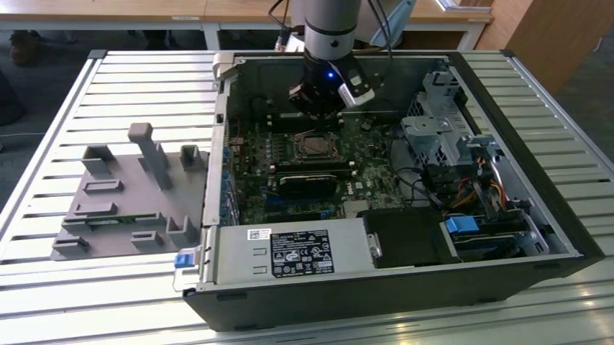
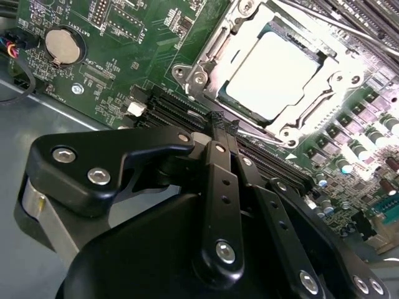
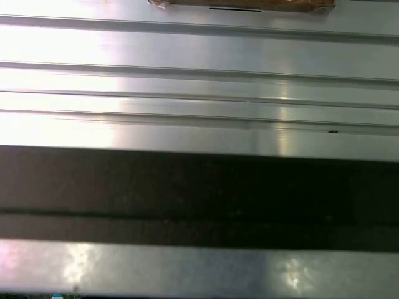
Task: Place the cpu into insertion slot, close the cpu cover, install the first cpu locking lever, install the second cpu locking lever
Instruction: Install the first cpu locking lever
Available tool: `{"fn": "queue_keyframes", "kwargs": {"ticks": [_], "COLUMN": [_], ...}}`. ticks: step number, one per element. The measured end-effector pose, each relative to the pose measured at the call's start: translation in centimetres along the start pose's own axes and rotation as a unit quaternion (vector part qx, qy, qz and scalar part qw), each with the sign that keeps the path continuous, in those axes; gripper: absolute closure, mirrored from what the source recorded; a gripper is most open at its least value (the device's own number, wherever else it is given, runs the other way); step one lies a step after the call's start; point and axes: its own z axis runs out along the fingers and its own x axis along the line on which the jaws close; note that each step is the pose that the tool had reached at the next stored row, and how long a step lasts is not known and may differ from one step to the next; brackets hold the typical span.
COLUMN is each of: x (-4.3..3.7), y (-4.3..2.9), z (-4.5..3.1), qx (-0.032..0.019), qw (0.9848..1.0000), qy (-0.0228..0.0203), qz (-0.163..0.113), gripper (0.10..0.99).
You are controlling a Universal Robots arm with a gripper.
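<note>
Inside an open computer case (image 1: 537, 215) lying on a slatted metal desk (image 1: 106, 93), a robot arm reaches down over the green circuit board (image 2: 124, 37). Its black jaws (image 2: 219, 121) are pressed together at the tips and hold nothing.

Just ahead of the jaws, in the second wrist view, sits the insertion slot (image 2: 218, 47). The cpu (image 2: 271, 75), a flat silver-grey square, already lies in it. The cpu cover (image 2: 299, 106), a thin silvery frame with a cut-out centre, appears to lie down around the chip, though whether it is fully flat I cannot tell. A thin metal rod that may be one of the locking levers (image 2: 312, 18) runs along the far side of the slot from the jaws; whether it is latched is unclear.

In the exterior view the jaws (image 1: 317, 118) hover close above the slot (image 1: 314, 146), near the case's back wall.

By my judgement the work stands at the cover or lever stage. Doing it well calls for pressing with the closed tips squarely on the metal frame or lever only, never on the chip, and moving slowly so the tips do not slip onto the memory slots (image 2: 181, 112) beside them.
</note>
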Motion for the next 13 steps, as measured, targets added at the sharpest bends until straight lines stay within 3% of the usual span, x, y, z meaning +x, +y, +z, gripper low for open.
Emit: {"fn": "queue_keyframes", "kwargs": {"ticks": [13], "x": [-0.38], "y": [0.05], "z": [0.62], "qx": [0.0], "qw": [1.0], "qy": [0.0], "qz": [0.0], "gripper": [0.969]}}
